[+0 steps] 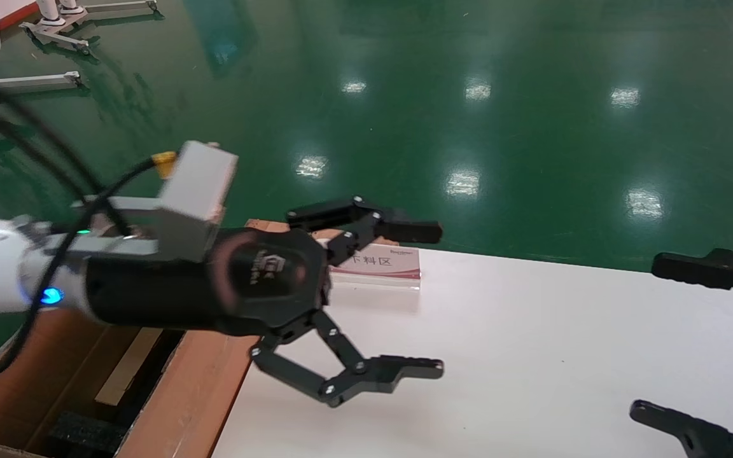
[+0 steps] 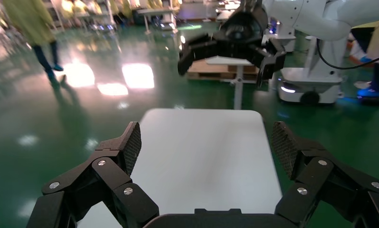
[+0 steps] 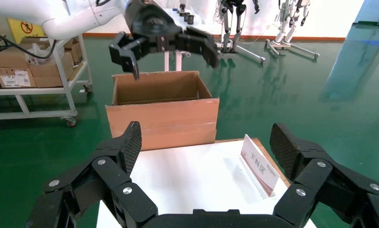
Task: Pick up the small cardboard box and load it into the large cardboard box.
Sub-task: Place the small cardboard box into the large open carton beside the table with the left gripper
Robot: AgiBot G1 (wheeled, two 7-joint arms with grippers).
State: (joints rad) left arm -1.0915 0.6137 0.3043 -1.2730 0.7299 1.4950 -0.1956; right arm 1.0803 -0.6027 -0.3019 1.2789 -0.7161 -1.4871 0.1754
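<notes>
Head view shows a glossy green floor [image 1: 468,95] spreading across the room, dotted with reflected ceiling lights, with white stand legs [image 1: 55,25] at the far left corner. In front of it lies a white table [image 1: 532,356], bare except for a small placard with a red band [image 1: 382,264] standing near its far left corner. The large cardboard box [image 1: 188,394] stands on the floor against the table's left end, flaps up, with a pale strip and black foam [image 1: 83,432] in its bottom. The small cardboard box cannot be made out on the table. The left gripper [image 1: 433,299] hangs over the table's left end just beside the carton, reaching rightward, its fingers spread wide and holding nothing. The right gripper [image 1: 646,337] hovers at the table's right edge, likewise spread wide and empty. The right wrist view shows a metal cart [image 3: 40,80] stacked with cartons beyond the large box.
</notes>
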